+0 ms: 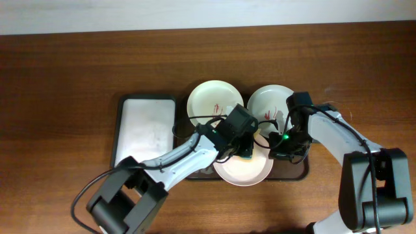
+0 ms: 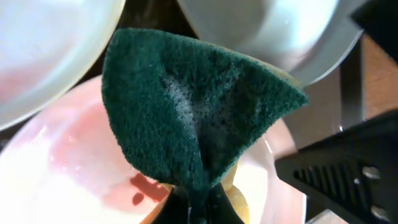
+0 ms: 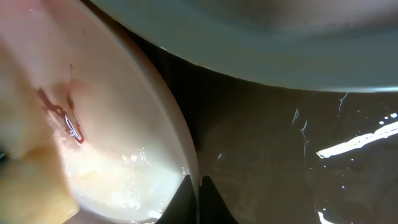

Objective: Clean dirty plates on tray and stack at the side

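Three plates lie on the dark brown tray (image 1: 300, 173): a cream-white plate (image 1: 209, 99) with red smears at the back left, a pale mint plate (image 1: 268, 101) at the back right, and a pinkish-white plate (image 1: 240, 170) at the front. My left gripper (image 2: 198, 202) is shut on a green and yellow sponge (image 2: 193, 106) and presses it on the pinkish-white plate (image 2: 56, 168), where red smears and foam show. My right gripper (image 3: 196, 198) is shut on the rim of the pinkish-white plate (image 3: 118, 143), with the mint plate (image 3: 261, 43) just above.
A smaller white tray with a dark rim (image 1: 144, 133) lies left of the plates on the wooden table (image 1: 65, 78). The two arms meet closely over the front plate. The brown tray's wet floor (image 3: 280, 155) shows in the right wrist view.
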